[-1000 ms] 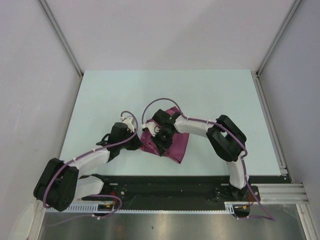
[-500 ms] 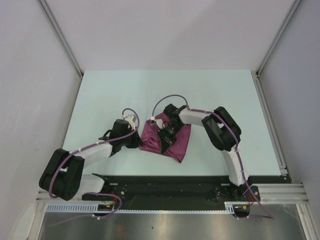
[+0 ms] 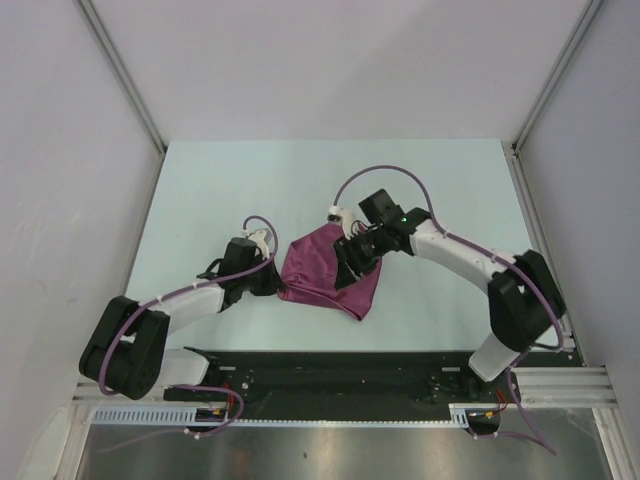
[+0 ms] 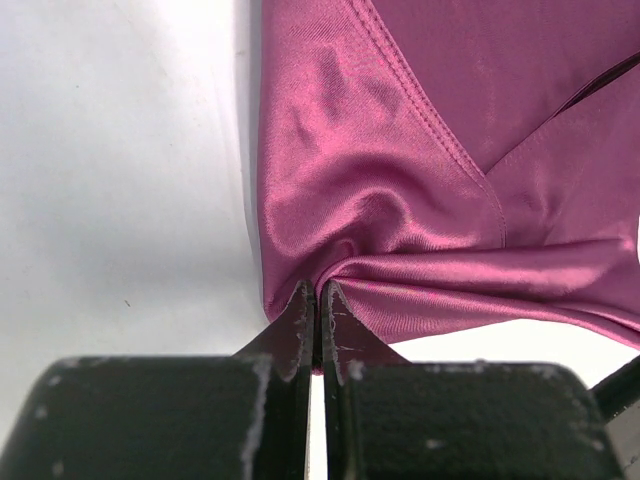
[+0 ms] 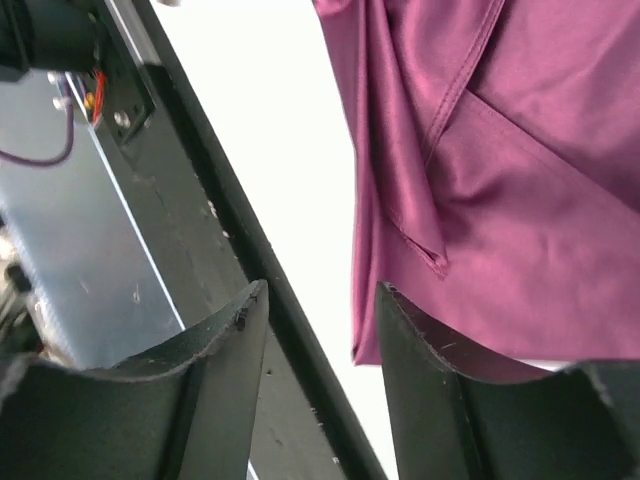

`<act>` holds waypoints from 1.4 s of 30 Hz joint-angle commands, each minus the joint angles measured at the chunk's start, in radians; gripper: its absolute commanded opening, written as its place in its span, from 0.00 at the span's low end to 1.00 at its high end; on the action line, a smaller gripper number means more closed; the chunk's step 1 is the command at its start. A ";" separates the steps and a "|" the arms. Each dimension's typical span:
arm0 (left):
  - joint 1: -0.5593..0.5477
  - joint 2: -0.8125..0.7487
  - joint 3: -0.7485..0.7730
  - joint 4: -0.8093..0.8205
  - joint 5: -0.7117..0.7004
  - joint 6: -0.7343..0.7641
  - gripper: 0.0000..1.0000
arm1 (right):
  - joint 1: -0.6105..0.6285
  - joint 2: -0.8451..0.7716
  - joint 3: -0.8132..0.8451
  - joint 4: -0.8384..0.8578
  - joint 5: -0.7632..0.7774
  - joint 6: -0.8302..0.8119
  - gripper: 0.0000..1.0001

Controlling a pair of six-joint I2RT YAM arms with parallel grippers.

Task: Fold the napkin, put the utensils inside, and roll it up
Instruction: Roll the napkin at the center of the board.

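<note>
The plum napkin (image 3: 322, 272) lies folded and creased on the pale table (image 3: 430, 190), near the middle. My left gripper (image 3: 273, 285) is shut on the napkin's left edge; in the left wrist view the cloth (image 4: 400, 150) bunches into the closed fingertips (image 4: 303, 300). My right gripper (image 3: 353, 262) hovers over the napkin's right half, open. In the right wrist view its fingers (image 5: 250, 310) stand apart with nothing between them, the napkin (image 5: 500, 200) beside and behind the right-hand finger. The utensils are out of view.
A black mounting rail (image 3: 350, 370) runs along the table's near edge, also seen as the dark rail (image 5: 215, 250) in the right wrist view. Aluminium frame posts (image 3: 125, 80) and grey walls enclose the table on three sides.
My right gripper has opened and let go of the napkin, and its arm has swung out to the right. The napkin has settled flatter. The left gripper has kept its pinch.
</note>
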 commanded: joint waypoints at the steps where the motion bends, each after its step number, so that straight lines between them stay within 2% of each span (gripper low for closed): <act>1: 0.013 0.004 0.024 0.003 -0.010 0.009 0.00 | 0.063 -0.106 -0.063 0.032 0.147 0.104 0.52; 9: 0.011 0.011 0.026 0.005 0.002 0.010 0.00 | 0.259 -0.082 -0.158 0.121 0.232 0.257 0.53; 15: 0.013 0.013 0.028 0.005 0.002 0.010 0.00 | 0.319 -0.009 -0.139 0.104 0.339 0.271 0.52; 23: 0.013 0.011 0.029 0.003 0.002 0.013 0.00 | 0.304 0.034 -0.138 0.024 0.474 0.213 0.52; 42: 0.013 0.013 0.029 0.006 0.008 0.016 0.00 | 0.151 0.038 -0.166 0.020 0.431 0.168 0.51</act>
